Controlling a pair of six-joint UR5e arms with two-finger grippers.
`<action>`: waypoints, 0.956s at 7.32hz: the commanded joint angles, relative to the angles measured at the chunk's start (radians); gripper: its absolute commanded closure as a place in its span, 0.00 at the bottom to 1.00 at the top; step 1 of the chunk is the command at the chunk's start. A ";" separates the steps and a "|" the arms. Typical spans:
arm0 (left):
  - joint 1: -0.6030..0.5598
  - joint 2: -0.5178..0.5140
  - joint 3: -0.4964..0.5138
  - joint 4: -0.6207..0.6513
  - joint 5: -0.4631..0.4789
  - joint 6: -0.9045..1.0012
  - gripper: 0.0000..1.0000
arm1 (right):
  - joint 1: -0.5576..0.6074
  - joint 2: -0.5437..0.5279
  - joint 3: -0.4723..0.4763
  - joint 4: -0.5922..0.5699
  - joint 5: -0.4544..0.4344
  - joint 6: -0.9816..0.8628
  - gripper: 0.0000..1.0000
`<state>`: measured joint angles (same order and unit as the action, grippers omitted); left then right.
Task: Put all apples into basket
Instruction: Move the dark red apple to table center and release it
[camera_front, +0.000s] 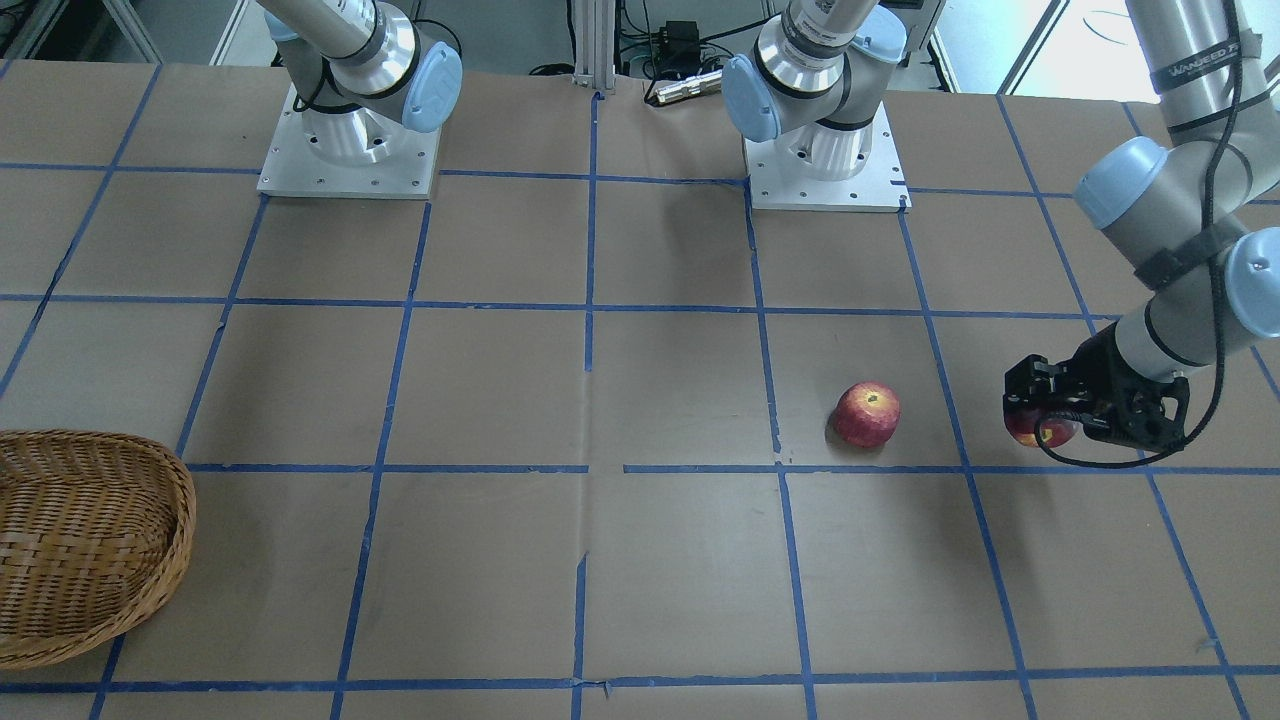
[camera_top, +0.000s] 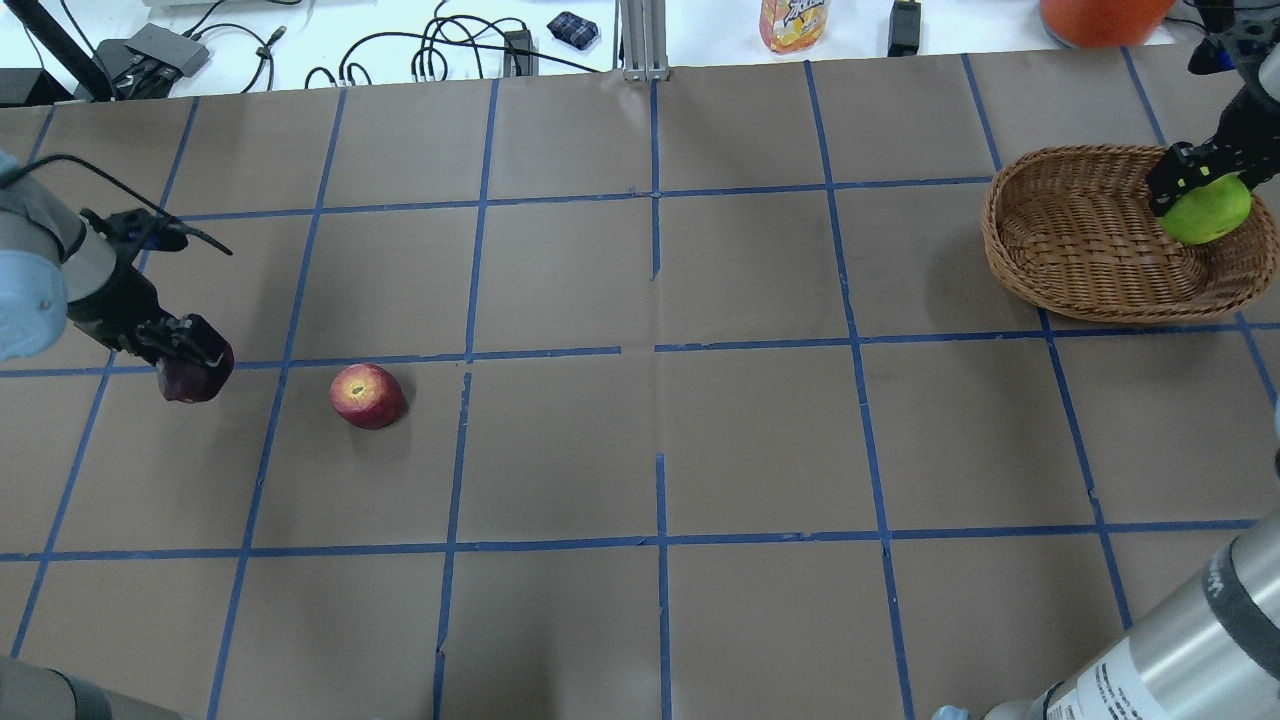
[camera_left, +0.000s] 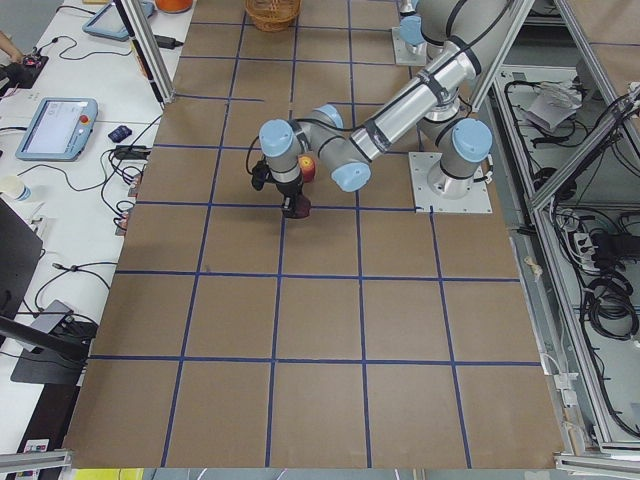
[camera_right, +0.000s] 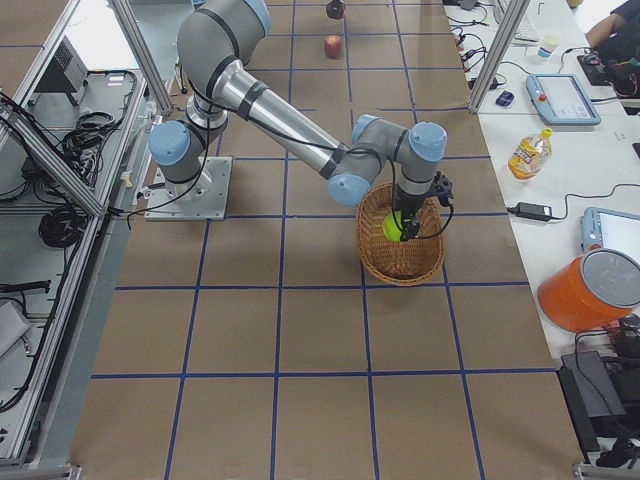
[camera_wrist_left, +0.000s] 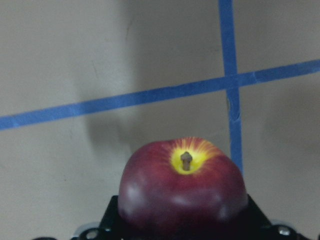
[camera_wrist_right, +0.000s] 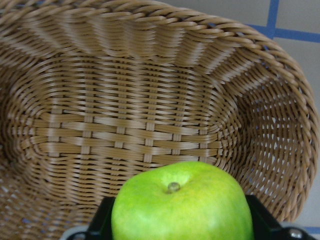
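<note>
My left gripper is shut on the dark maroon apple, held low over the table's left side; the apple shows in the lower middle of the left wrist view. The red apple with yellowish streaks lies on the table a little to the right of that gripper, apart from it, and also shows in the front view. My right gripper is shut on the yellow-green apple and holds it over the right part of the wicker basket. The right wrist view shows this apple above the basket's bare woven floor.
The brown table is marked into squares with blue tape. The two arm bases stand at the robot's edge. A juice bottle, an orange container and cables lie on the white bench beyond the far edge.
</note>
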<state>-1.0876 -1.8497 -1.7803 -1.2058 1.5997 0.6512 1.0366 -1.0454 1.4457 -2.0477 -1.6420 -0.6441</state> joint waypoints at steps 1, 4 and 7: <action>-0.340 0.027 0.163 -0.317 -0.068 -0.656 0.99 | -0.032 0.068 -0.007 -0.106 0.001 -0.020 1.00; -0.696 -0.040 0.112 0.115 -0.227 -0.939 0.99 | -0.032 0.085 -0.004 -0.132 0.010 -0.022 0.18; -0.802 -0.150 0.087 0.276 -0.210 -1.024 0.99 | -0.032 0.070 -0.010 -0.114 0.002 -0.022 0.00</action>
<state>-1.8488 -1.9520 -1.6872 -0.9979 1.3829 -0.3474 1.0048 -0.9672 1.4392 -2.1720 -1.6381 -0.6657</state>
